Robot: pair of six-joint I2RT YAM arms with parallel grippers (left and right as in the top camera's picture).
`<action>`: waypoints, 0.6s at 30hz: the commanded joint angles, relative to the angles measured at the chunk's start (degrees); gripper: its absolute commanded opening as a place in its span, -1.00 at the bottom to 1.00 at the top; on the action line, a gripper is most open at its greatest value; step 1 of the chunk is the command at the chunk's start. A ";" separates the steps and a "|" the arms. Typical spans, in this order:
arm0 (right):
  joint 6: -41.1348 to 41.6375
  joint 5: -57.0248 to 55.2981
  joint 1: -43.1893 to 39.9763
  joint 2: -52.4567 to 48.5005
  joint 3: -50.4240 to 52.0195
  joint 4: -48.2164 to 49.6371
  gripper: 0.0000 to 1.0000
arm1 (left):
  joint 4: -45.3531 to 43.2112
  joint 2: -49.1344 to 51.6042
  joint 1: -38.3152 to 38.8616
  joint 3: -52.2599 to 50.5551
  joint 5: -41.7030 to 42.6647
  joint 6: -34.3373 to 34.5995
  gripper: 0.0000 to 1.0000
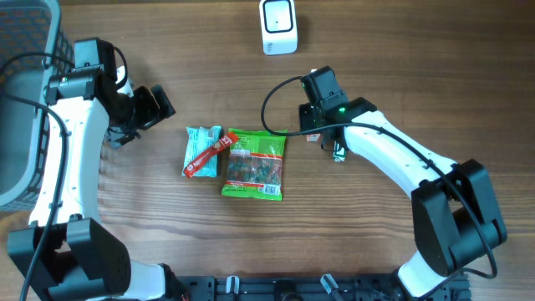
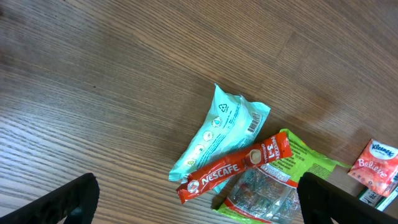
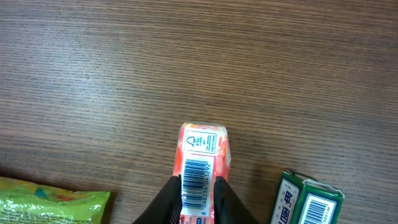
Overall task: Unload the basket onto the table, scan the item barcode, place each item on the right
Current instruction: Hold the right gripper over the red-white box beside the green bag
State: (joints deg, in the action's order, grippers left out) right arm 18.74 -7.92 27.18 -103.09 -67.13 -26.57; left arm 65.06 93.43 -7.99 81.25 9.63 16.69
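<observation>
Right gripper (image 3: 197,202) pinching one tissue pack (image 3: 204,146), left gripper (image 1: 156,106) wide open, empty, one green box (image 3: 322,202)

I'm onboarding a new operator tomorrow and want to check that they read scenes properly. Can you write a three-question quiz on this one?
1. True or false: the left gripper holds the Nescafe stick.
2. Which item is the right gripper shut on? A) green snack bag B) tissue packet C) teal packet
3. Fill in: the held item's barcode faces the ____ camera.
Key: 1 false, it is open and empty; 2 B; 3 right wrist.
</observation>
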 commanded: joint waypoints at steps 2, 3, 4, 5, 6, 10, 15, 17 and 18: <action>-0.74 -1.09 -0.07 0.70 -1.44 0.04 -0.56 | -0.15 -0.74 -0.15 -0.26 -0.33 0.50 1.00; -0.72 -1.11 -0.07 0.70 -1.44 0.02 -0.56 | -0.15 -0.74 -0.15 -0.26 -0.33 0.50 1.00; -0.72 -1.33 -0.07 0.66 -1.42 -0.04 -0.56 | -0.15 -0.74 -0.15 -0.26 -0.33 0.50 1.00; -0.68 -1.97 -0.07 0.52 -1.31 0.00 -0.56 | -0.15 -0.74 -0.15 -0.26 -0.33 0.50 1.00; -0.46 -2.71 -0.04 0.44 -1.05 0.26 -0.56 | -0.15 -0.74 -0.15 -0.26 -0.31 0.50 1.00; 1.42 -2.56 -0.07 0.26 0.13 0.59 -0.62 | -0.15 -0.74 -0.15 -0.26 -0.33 0.50 1.00; 1.38 3.63 -0.04 0.04 0.13 0.37 -0.62 | -0.15 -0.74 -0.15 -0.26 -0.33 0.50 1.00; 1.38 5.64 -0.04 -0.50 0.13 0.39 -0.62 | -0.15 -0.74 -0.15 -0.26 -0.33 0.50 1.00; 1.40 6.38 -0.04 -1.01 0.13 0.39 -0.63 | -0.15 -0.74 -0.15 -0.26 -0.33 0.50 1.00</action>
State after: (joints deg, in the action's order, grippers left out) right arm 19.42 -5.69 27.18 -103.11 -67.13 -26.09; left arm 65.06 93.43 -7.99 81.25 9.63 16.69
